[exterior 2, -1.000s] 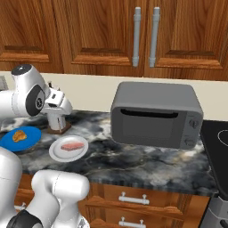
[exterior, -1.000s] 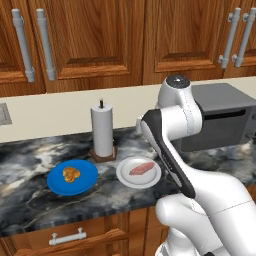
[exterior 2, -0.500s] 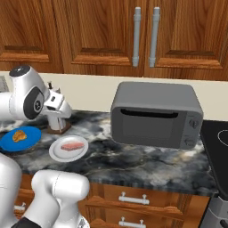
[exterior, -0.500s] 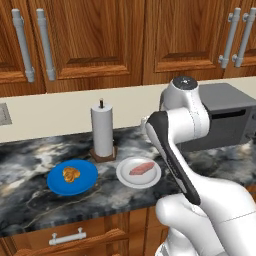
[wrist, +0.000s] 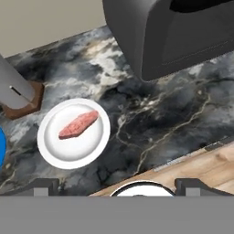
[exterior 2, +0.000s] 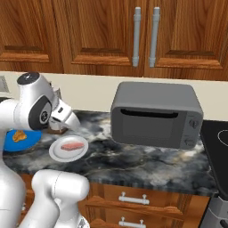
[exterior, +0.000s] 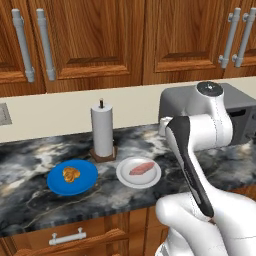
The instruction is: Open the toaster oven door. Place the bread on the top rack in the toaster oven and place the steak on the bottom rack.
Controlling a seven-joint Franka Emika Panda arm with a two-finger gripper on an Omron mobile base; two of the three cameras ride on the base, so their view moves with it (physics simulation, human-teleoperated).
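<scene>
A white robot arm (exterior: 200, 135) stands folded over a marble kitchen counter (exterior 2: 133, 158), its elbow raised high and its forearm angled down toward the worktop between a white plate (wrist: 48, 148) and the toaster oven (exterior 2: 156, 113); the gripper (wrist: 117, 185) hangs above the counter's front edge with its two dark fingertips (wrist: 43, 186) set wide apart at the bottom corners of the hand view, nothing between them; in the right base view the hand's pale tapered end slants down and to the right, just above and behind the plate.

The toaster oven sits on the counter against the back wall, its dark door (exterior 2: 149, 127) shut flat across the front; the racks inside cannot be seen.

The steak (wrist: 78, 124), a pink-red slab, lies across the middle of the white plate, which rests on the counter near the oven's left corner; the bread (exterior: 71, 174), a lumpy golden piece, sits on a blue plate (exterior: 57, 182) just beside the white one, on the side away from the oven; a paper-towel roll (exterior: 103, 131) stands upright on a brown base behind the two plates; wooden cabinets (exterior: 100, 40) with metal handles line the wall above.
</scene>
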